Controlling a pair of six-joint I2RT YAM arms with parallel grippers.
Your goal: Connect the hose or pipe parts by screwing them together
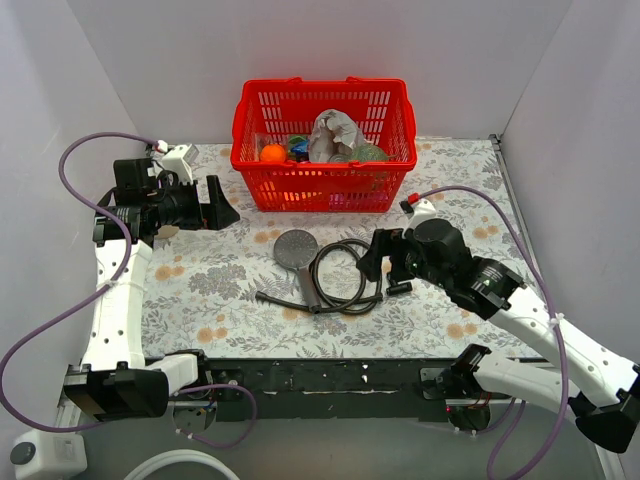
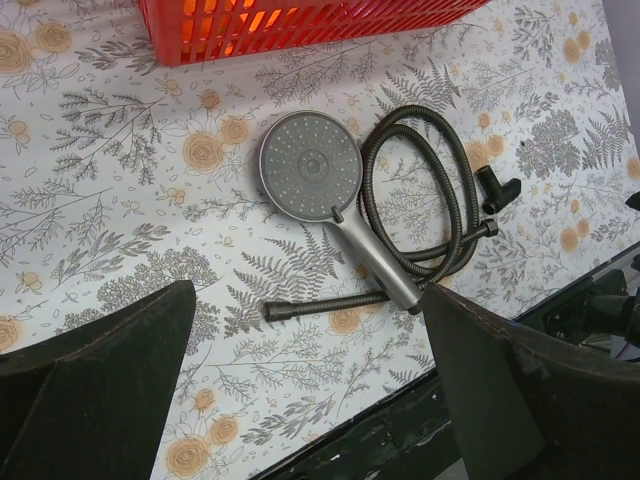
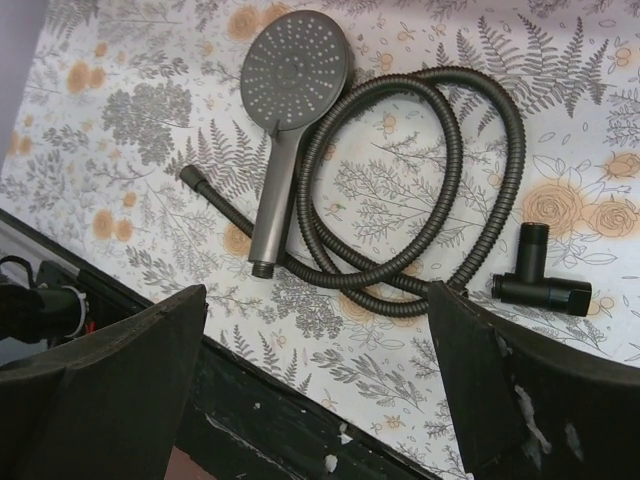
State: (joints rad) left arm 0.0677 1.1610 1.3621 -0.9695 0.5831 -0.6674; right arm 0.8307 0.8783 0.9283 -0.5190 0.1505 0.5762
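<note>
While both arms hang above the flower-printed table cover [image 1: 200,290], we see the grey hand shower with its round flat head and straight handle [image 1: 302,268] lying face up at the centre of the overhead view, just below the red plastic basket [image 1: 250,130] that stands at the top middle. The dark grey flexible coiled hose [image 3: 519,150] lies looped right of the handle. Its loops touch the handle's side, and its straight tail runs out under the handle's lower end towards the lower left, ending in a nut. The handle's threaded end lies bare, with neither hose nut screwed onto it. A small black T-shaped fitting [image 3: 540,285] lies just right of the coil, apart from it. The left gripper [image 2: 308,292] sits at the left of the overhead view, well apart from the shower, its fingers spread wide with nothing between them. The right gripper [image 3: 315,300] hovers near the right edge of the coil, its fingers equally wide apart and grasping nothing. In both wrist views the shower and hose lie on the cover beyond the finger gap. Thin purple cables [image 1: 75,150] arc along both arms.
</note>
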